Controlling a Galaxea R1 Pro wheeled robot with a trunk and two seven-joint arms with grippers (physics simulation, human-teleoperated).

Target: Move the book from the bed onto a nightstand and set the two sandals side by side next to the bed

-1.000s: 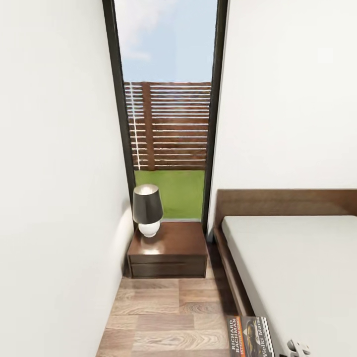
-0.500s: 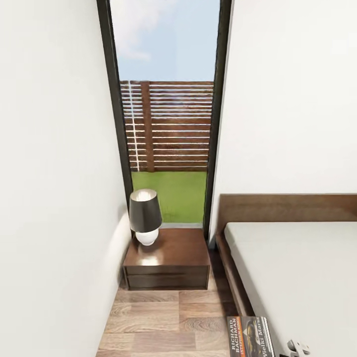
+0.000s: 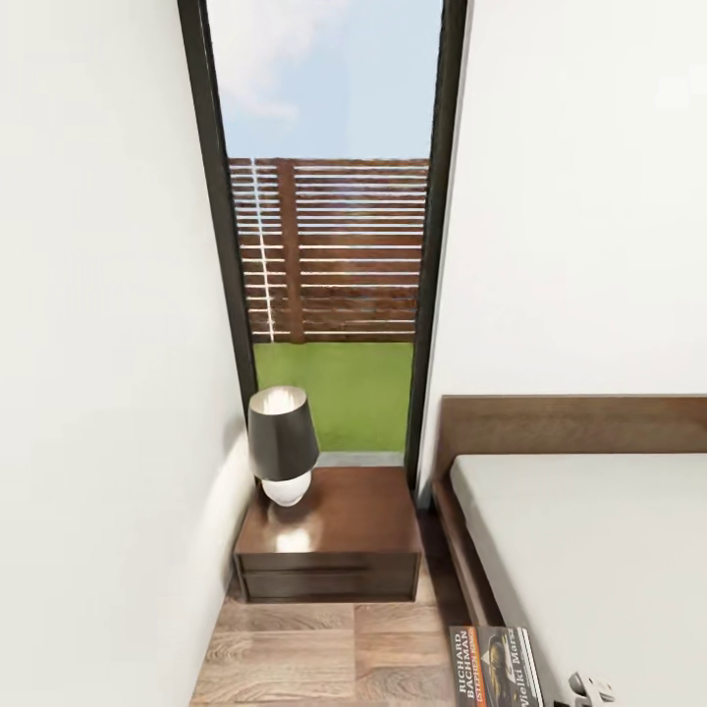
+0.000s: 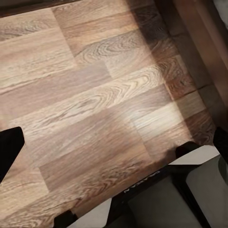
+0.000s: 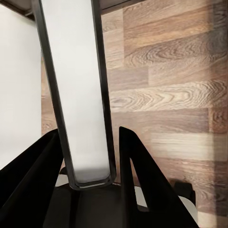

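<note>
A bedroom — bed (image 3: 589,550), nightstand (image 3: 334,550), lamp (image 3: 282,442)

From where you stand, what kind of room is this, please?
Most likely a bedroom: a bed with a dark wooden headboard, a nightstand beside it carrying a lamp, and a tall window onto grass and a fence.

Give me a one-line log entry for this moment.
phase: carrying | right gripper: shut on book | nightstand ahead, lamp on it | bed at right
</note>
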